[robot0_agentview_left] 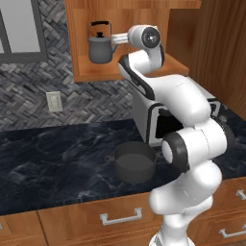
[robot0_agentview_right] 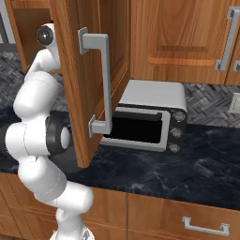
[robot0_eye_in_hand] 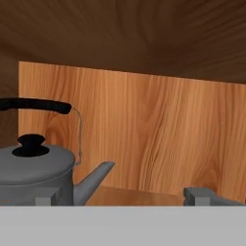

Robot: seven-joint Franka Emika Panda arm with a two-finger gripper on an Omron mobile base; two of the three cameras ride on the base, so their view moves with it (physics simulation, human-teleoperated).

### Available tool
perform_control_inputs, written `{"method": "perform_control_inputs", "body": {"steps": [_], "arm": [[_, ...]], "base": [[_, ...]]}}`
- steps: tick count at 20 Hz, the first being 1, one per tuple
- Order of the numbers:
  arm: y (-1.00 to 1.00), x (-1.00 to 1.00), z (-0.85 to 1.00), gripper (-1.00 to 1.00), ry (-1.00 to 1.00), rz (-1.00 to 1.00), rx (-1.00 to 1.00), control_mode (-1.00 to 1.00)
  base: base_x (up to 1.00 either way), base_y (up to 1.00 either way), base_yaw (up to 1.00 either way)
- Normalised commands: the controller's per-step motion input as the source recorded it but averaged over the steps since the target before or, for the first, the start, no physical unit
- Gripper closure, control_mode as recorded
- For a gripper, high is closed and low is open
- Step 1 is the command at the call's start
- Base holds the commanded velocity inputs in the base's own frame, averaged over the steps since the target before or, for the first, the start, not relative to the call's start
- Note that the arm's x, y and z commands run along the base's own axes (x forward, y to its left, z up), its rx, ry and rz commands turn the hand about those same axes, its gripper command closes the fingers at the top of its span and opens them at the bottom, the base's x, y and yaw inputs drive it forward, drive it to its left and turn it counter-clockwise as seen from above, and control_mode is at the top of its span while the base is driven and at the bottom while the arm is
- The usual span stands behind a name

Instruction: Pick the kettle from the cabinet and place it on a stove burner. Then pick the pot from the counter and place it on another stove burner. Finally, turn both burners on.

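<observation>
The small dark grey kettle (robot0_agentview_left: 100,45) stands upright on the shelf of the brown wall cabinet (robot0_agentview_left: 96,73), its spout towards my hand. My gripper (robot0_agentview_left: 118,38) is level with the kettle, just right of the spout. In the hand view the kettle (robot0_eye_in_hand: 33,168) sits at the lower left, before the cabinet's back wall (robot0_eye_in_hand: 158,134). My gripper (robot0_eye_in_hand: 125,197) is open; the spout and the right side of the kettle's body lie between the fingertips (robot0_eye_in_hand: 206,196). The wide pot (robot0_agentview_left: 135,162) rests on the black counter (robot0_agentview_left: 53,158), below and in front of the arm. The stove burners are out of view.
A silver toaster oven (robot0_agentview_left: 153,121) stands on the counter (robot0_agentview_right: 187,164) under the cabinet, behind the pot. The cabinet's open door (robot0_agentview_right: 77,70) with its grey handle (robot0_agentview_right: 101,84) hangs beside the arm. A wall outlet (robot0_agentview_left: 54,101) is on the tiled backsplash.
</observation>
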Motion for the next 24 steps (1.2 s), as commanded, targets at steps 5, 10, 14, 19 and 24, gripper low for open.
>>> {"method": "perform_control_inputs", "body": {"steps": [5,10,14,19,24], "arm": [[0.17,0.33,0.04,-1.00,0.00,0.02,0.00,-1.00],[0.12,0.26,0.08,-1.00,0.00,0.02,0.00,-1.00],[0.15,0.22,0.12,-1.00,0.00,0.02,0.00,-1.00],[0.18,0.20,0.10,-1.00,0.00,0.02,0.00,-1.00],[0.20,0.21,0.03,-1.00,0.00,0.03,0.00,-1.00]], "base": [[0.00,0.00,0.00],[0.00,0.00,0.00],[0.00,0.00,0.00],[0.00,0.00,0.00],[0.00,0.00,0.00]]}}
